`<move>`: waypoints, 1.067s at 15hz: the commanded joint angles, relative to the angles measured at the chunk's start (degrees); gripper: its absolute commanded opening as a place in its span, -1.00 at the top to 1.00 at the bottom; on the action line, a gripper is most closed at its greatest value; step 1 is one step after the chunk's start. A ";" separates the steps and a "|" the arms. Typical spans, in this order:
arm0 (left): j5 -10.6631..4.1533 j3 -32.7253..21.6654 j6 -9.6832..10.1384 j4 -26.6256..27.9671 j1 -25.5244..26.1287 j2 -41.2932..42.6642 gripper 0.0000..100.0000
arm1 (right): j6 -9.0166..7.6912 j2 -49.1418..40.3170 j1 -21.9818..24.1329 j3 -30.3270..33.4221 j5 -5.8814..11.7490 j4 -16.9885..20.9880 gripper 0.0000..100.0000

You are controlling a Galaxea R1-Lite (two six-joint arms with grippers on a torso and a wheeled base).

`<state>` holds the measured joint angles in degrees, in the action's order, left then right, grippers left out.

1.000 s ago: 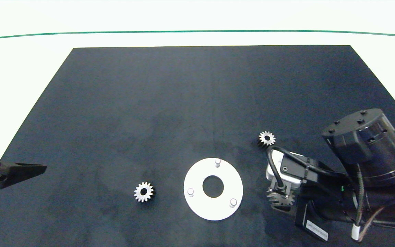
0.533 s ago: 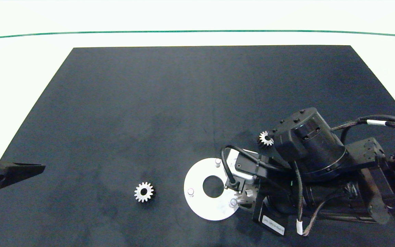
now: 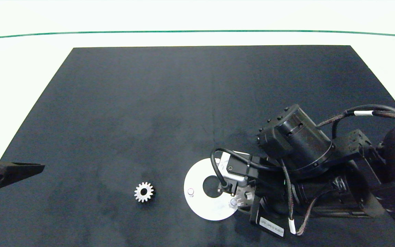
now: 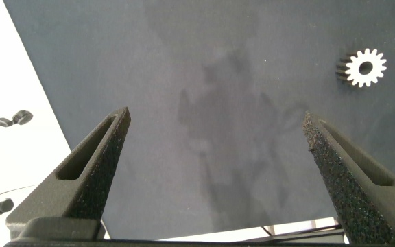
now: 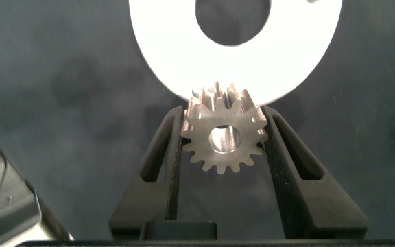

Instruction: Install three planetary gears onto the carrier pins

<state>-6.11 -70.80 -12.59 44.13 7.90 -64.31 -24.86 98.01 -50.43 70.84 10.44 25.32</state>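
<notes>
Your small silver toothed metal gear (image 5: 221, 137) is clamped flat between the two grey fingers of the right gripper (image 5: 223, 140), its round centre hole facing up (teeth pressed against both pads). It hangs over the flat white ring-shaped disc (image 3: 197, 209), at the disc's 4 o'clock edge, just beside the short pale pin (image 3: 232, 202) there; you cannot tell whether it touches the pin. A second pin (image 3: 190, 191) stands at the disc's 9 o'clock. Another silver gear (image 3: 144, 192) lies flat on the black mat (image 3: 132, 103), well apart from the disc at its 9 o'clock. Your left gripper (image 4: 214, 154) sits idle at the mat's 8 o'clock edge, fingers spread wide around nothing.
</notes>
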 commanded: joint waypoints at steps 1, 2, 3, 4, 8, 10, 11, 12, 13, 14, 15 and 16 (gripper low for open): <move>-0.04 -0.04 -0.06 0.25 0.01 0.06 -1.00 | -0.19 1.13 -0.28 2.37 0.55 0.78 0.62; -0.04 -0.04 -0.15 0.25 0.01 0.15 -1.00 | -0.19 1.74 -0.81 2.64 0.55 0.87 0.62; -0.04 -0.04 -0.06 0.25 0.01 0.23 -1.00 | -0.19 2.27 -1.16 3.08 0.64 0.87 0.62; -0.04 -0.04 -0.15 0.25 0.01 0.23 -1.00 | -0.19 2.97 -1.51 3.25 0.55 0.87 0.62; -0.04 -0.04 -0.06 0.25 -0.08 0.23 -1.00 | -0.19 3.76 -2.04 3.08 0.64 0.87 0.62; -0.04 -0.04 -0.15 0.25 0.01 0.23 -1.00 | -0.19 3.85 -1.86 2.55 1.52 0.87 0.62; -0.04 -0.04 -0.15 0.25 0.01 0.23 -1.00 | -0.10 3.94 -1.77 2.46 1.52 0.87 0.62; -0.04 -0.04 -0.15 0.25 0.01 0.23 -1.00 | -0.10 3.94 -1.77 2.46 1.52 0.87 0.62; -0.04 -0.04 -0.15 0.25 0.01 0.32 -1.00 | -0.10 3.94 -1.69 2.46 1.52 0.87 0.62; -0.04 -0.04 -0.15 0.25 0.01 0.23 -1.00 | -0.10 3.94 -1.77 2.46 1.52 0.87 0.62; -0.04 -0.04 -0.15 0.25 0.01 0.23 -1.00 | -0.10 4.12 -1.77 2.46 1.43 0.87 0.62; -0.04 -0.04 -0.06 0.25 0.01 0.23 -1.00 | -0.02 4.38 -1.77 2.46 1.43 0.87 0.62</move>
<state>-6.11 -70.84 -12.62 44.13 7.91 -64.09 -24.75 102.17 -52.15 73.29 11.85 26.04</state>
